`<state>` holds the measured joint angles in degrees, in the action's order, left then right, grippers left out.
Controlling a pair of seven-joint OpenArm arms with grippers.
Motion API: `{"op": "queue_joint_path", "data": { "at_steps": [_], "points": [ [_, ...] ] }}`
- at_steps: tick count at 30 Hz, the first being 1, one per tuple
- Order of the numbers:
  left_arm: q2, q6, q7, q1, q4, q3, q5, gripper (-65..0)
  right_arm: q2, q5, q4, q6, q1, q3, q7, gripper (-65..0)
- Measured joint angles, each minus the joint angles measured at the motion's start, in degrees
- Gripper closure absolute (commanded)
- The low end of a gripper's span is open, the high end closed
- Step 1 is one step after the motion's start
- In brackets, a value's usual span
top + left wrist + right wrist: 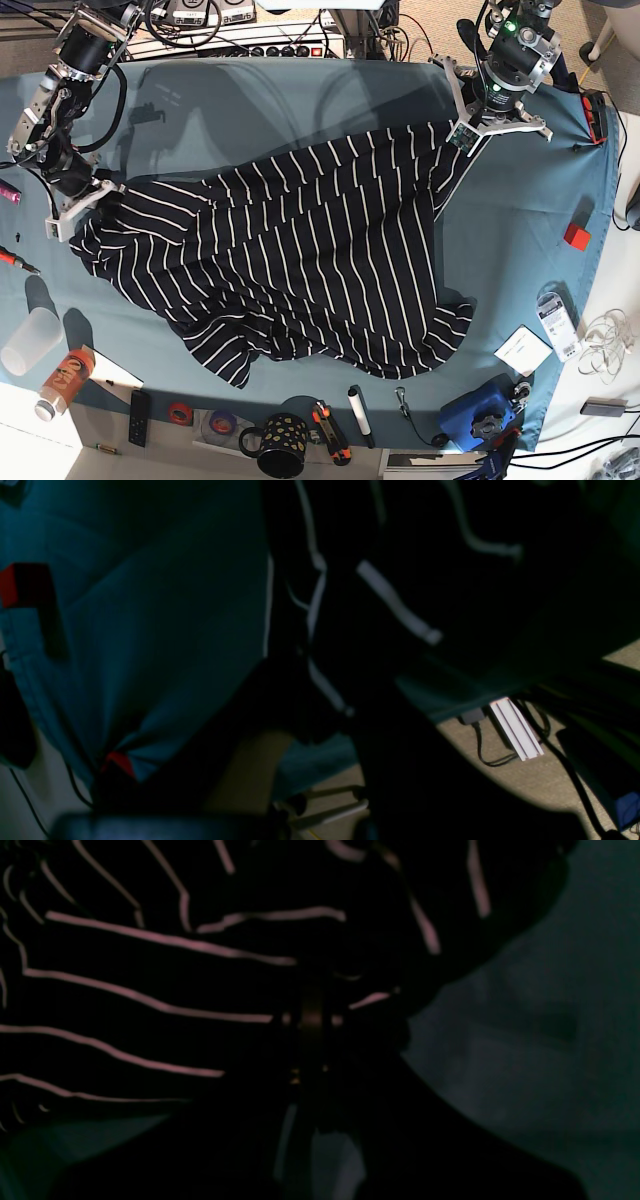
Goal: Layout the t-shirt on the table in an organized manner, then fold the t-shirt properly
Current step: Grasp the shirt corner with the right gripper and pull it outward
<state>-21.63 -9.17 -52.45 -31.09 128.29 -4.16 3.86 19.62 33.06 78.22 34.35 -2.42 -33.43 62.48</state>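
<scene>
Spreading: layout step in hand, judged from how the shirt (300,260) lies; folding not begun.
Shirt: stretched across the middle of the table (300,90), corners pulled toward 9 and 1 o'clock, lower hem bunched and curled toward 6 o'clock.
Left gripper (462,137): at 1 o'clock in the base view, clenched on a shirt corner; wrist view dark, striped cloth close to the lens.
Right gripper (75,205): at 9 o'clock, pressed into the shirt's edge, seemingly pinching cloth; wrist view dim, but striped cloth shows between the fingers.
Next move: probably drawing both corners apart and lowering them flat, then smoothing the rumpled hem at 6 o'clock; calls for even tension, else fresh wrinkles.
Clutter at 6 o'clock: mug (282,444), marker (358,414), tape roll (180,412), utility knife, all just below the hem.
Clutter at 8 o'clock: cup (32,340), bottle (62,382), near the shirt's lower left.
Clutter at 3 to 4 o'clock: red block (576,236), card (524,350), blue device (478,415), well apart from the cloth.
Obstruction: likely the 6 o'clock items, should the hem be dragged downward.
</scene>
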Motion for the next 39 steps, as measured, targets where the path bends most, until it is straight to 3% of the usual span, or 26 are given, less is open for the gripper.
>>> {"op": "queue_joint_path", "data": {
  "at_steps": [2,7,13,21,24,31,32,35,36,39],
  "points": [
    [0.0,0.0,0.0,0.0,0.0,0.0,0.02,0.0,0.02,1.64,0.24,0.42,0.02,-2.05,2.08,0.0],
    [0.02,0.0,0.02,-0.02,0.0,0.02,0.0,0.0,0.0,11.39,5.31,5.6,2.62,-9.99,10.43,0.0],
    [0.02,0.0,0.0,-0.02,0.0,0.04,0.0,0.0,0.02,21.14,12.44,5.51,10.34,-18.05,16.52,0.0],
    [0.04,0.0,0.02,0.0,0.0,0.04,-0.24,0.0,0.02,22.58,13.25,5.57,21.27,-18.69,16.81,0.0],
    [0.04,0.0,0.0,0.0,0.0,0.04,-0.26,0.0,0.04,26.75,13.25,5.6,24.2,-18.69,16.92,0.0],
    [0.04,0.0,0.02,0.0,0.0,0.04,-0.24,0.0,0.04,27.08,13.25,5.6,24.94,-18.69,16.79,0.0],
    [0.04,0.0,0.0,0.0,0.0,0.04,-0.24,0.0,0.04,27.12,13.25,5.6,24.96,-18.69,16.81,-1.4],
    [0.02,0.0,0.0,0.0,0.0,0.04,-0.24,0.0,0.04,27.39,13.25,5.6,24.98,-18.69,17.44,-22.1],
    [0.04,0.0,0.02,0.0,0.0,0.04,-0.24,0.0,0.04,27.54,13.25,5.57,24.98,-18.69,17.51,-25.2],
    [0.02,0.0,0.02,0.0,0.0,0.04,-0.24,0.0,0.26,29.57,13.25,5.57,24.98,-18.69,18.25,-25.5]
  ]
}}
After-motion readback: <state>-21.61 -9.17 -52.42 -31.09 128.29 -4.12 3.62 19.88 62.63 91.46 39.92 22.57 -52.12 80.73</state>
